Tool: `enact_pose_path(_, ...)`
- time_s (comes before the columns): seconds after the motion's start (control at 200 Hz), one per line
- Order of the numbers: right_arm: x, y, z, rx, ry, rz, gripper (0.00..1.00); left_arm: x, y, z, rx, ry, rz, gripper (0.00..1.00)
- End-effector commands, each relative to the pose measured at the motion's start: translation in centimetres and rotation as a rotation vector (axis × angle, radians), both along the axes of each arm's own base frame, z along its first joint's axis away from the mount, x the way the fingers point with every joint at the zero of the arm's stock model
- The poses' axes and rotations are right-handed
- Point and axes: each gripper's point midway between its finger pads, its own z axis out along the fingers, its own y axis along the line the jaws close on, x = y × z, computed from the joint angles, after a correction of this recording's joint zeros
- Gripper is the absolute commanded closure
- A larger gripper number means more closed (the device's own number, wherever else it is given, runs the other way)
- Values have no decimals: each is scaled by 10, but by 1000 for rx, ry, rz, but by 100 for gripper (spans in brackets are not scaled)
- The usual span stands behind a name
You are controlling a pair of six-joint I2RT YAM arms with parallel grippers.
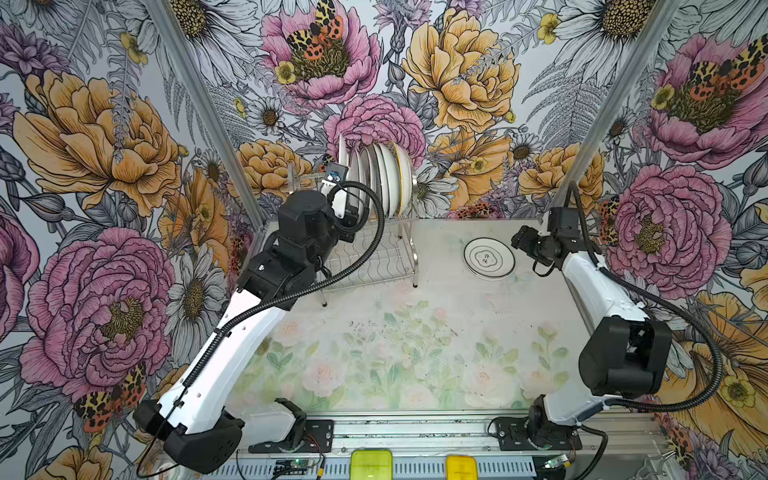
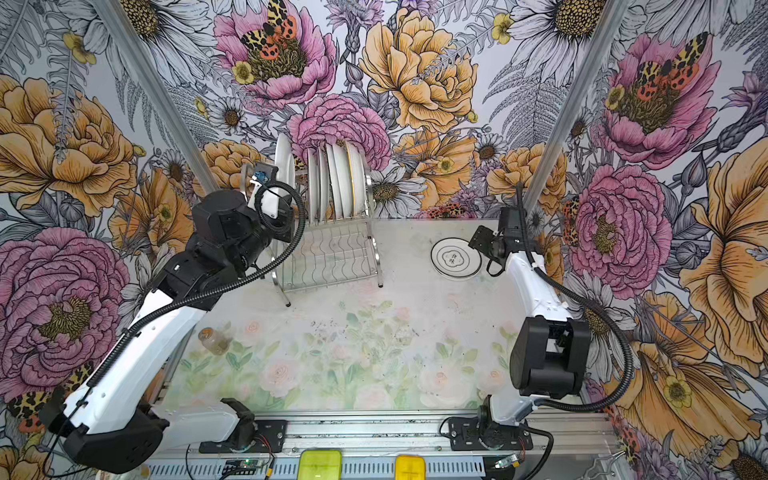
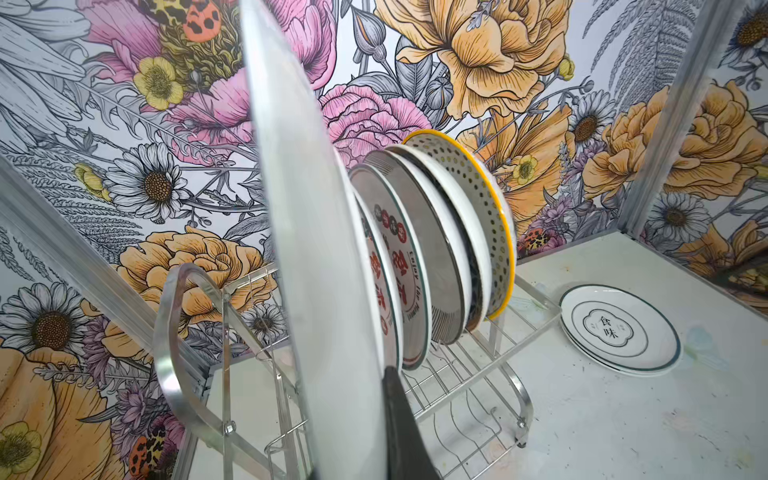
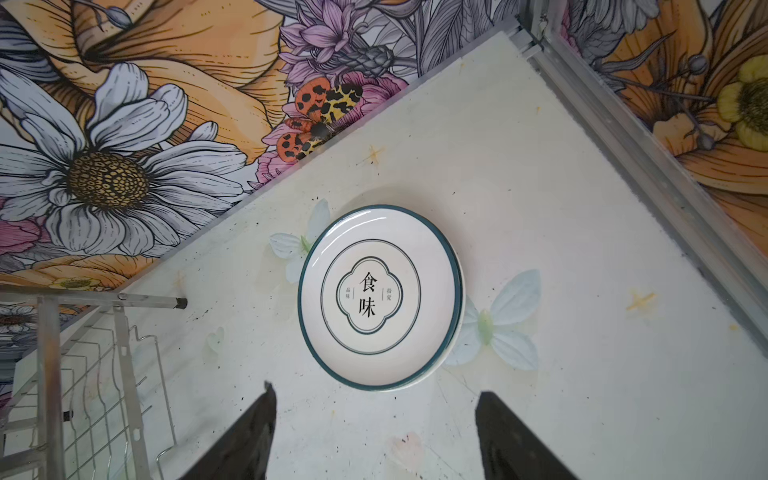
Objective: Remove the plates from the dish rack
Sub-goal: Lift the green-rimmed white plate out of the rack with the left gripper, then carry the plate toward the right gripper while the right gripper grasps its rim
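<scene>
The steel dish rack [image 1: 374,257] [image 2: 328,257] [image 3: 478,374] stands at the back of the table. Several plates [image 1: 390,178] [image 2: 336,178] stand on edge in its upper tier, among them a red-character plate [image 3: 395,266] and a yellow-edged dotted plate [image 3: 469,199]. My left gripper [image 1: 343,205] [image 2: 276,203] [image 3: 357,395] is shut on the rim of a large white plate [image 3: 316,270] [image 2: 284,158] at the rack's left end, set apart from the others. Two dark-rimmed plates [image 1: 489,258] [image 2: 456,258] [image 4: 380,297] lie stacked flat on the table. Just right of that stack my right gripper [image 1: 519,241] [image 2: 478,243] [image 4: 376,392] hovers open and holds nothing.
Flowered walls close the back and both sides, with aluminium posts at the back corners. A small glass jar [image 2: 214,340] stands near the left arm. Two yellow blocks [image 1: 371,463] [image 1: 461,465] sit on the front rail. The rack's lower shelf [image 4: 83,374] holds nothing.
</scene>
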Motion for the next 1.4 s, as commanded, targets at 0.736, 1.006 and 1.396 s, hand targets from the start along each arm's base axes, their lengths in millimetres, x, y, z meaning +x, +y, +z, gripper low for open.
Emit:
enact_pose_path(0.736, -107, 56, 39, 391, -132, 114, 23, -103, -161, -107, 256, 113, -284, 94)
enact_pose_path(1.006, -108, 81, 63, 617, -178, 253, 24, -101, -200, -150, 355, 142, -342, 97)
enact_pose_path(1.396, -109, 105, 97, 627, -216, 335, 28, -69, -231, -184, 581, 60, -282, 100)
